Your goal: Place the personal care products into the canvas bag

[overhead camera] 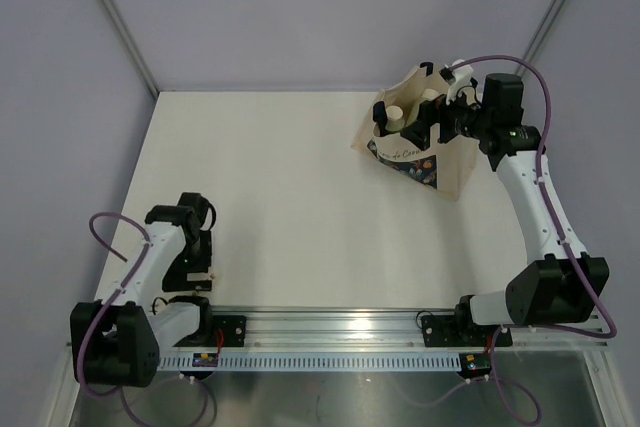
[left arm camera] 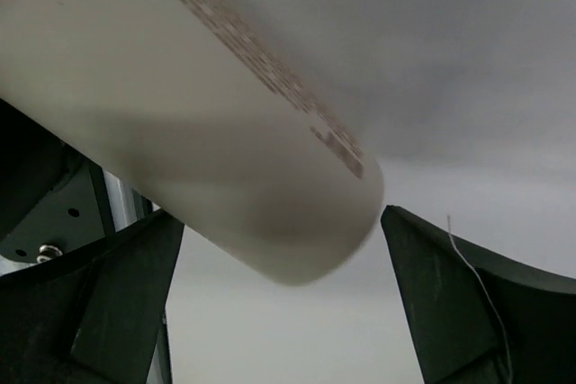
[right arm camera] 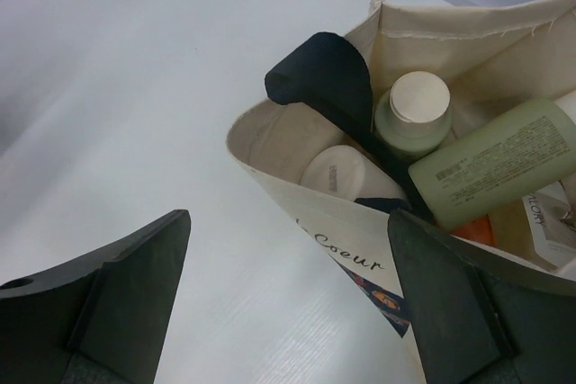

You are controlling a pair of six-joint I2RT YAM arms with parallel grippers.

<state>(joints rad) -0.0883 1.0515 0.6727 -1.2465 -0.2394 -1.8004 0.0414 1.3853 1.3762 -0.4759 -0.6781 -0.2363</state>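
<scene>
The canvas bag (overhead camera: 428,165) is standing at the far right of the white table (overhead camera: 270,187), close to the table's far edge and nearer the right wall (overhead camera: 600,47) than the left, with its printed front turning toward the arms. The right gripper (overhead camera: 422,102) is hovering over the bag's open mouth with its fingers (right arm camera: 117,294) spread wide and nothing between them. In the right wrist view the bag's near rim is curving across that gap, with bare table lying to its left.

A navy handle (right arm camera: 326,87) is arching over the rim and crossing the opening (it is taking up a good part of the mouth on that side). Inside, the products are crowding together. A grey-green white-capped bottle (right arm camera: 414,114) is standing upright near the back wall, and an opaque sage-green bottle (right arm camera: 504,164) is lying tilted just beside it. A cream-white tube (right arm camera: 340,173) is leaning at the front wall, and a bit of orange tube (right arm camera: 470,227) is showing under the tilted bottle.

The left gripper (overhead camera: 197,269) is sitting low at the near left, well apart from the bag and just beyond the aluminium rail (overhead camera: 330,325). In the left wrist view a second cream-white tube (left arm camera: 225,132) is filling the upper frame. Its rounded end is reaching in between the widely parted left fingers (left arm camera: 99,294) (whether they are pressing on it cannot be told).
</scene>
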